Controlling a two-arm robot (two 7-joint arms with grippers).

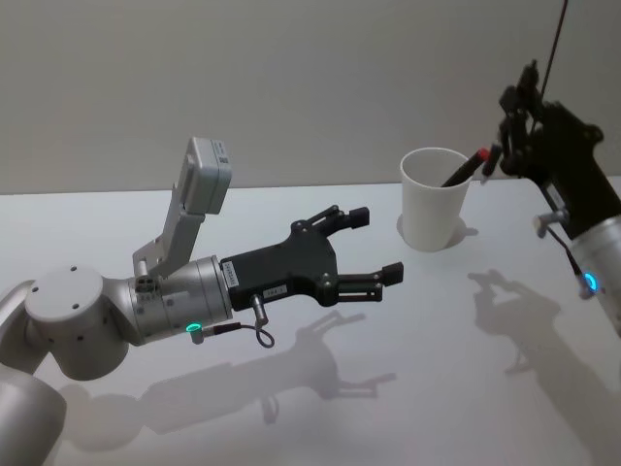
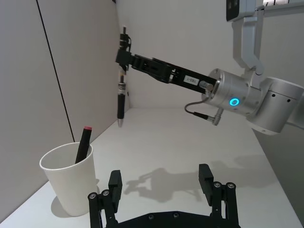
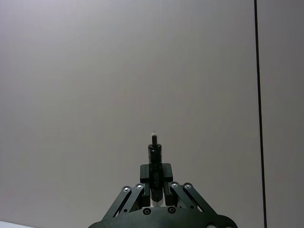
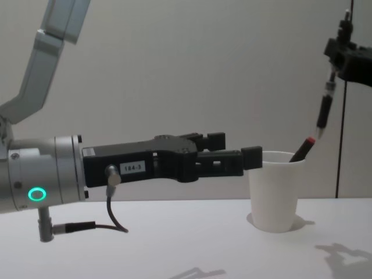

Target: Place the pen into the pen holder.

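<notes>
- Head view: the white paper cup [image 1: 436, 197] serving as pen holder stands on the white surface [image 1: 291, 408] in the upper right of the frame, with a dark marker with a red end [image 1: 464, 168] leaning inside against its rim. The right pincer [image 1: 514, 121] hangs at the upper right edge, beside and above the cup. The left pincer [image 1: 374, 247] lies mid-frame, fingers spread wide and empty.
- Left wrist view: the cup [image 2: 69, 178] sits at lower left, the red-ended marker [image 2: 82, 145] upright in it. The right pincer [image 2: 123, 56] at upper centre is closed on a black pen [image 2: 121, 97] hanging tip-down, above the surface and apart from the cup. The left pincer's fingers [image 2: 115, 183] at the bottom edge stand wide apart.
- Right wrist view: the right pincer [image 3: 156, 183] clamps the pen [image 3: 155, 156] at bottom centre.
- Chest view: the pen [image 4: 324, 110] hangs at upper right above the cup [image 4: 276, 192]; the empty left pincer [image 4: 235, 152] sits just left of the cup.
</notes>
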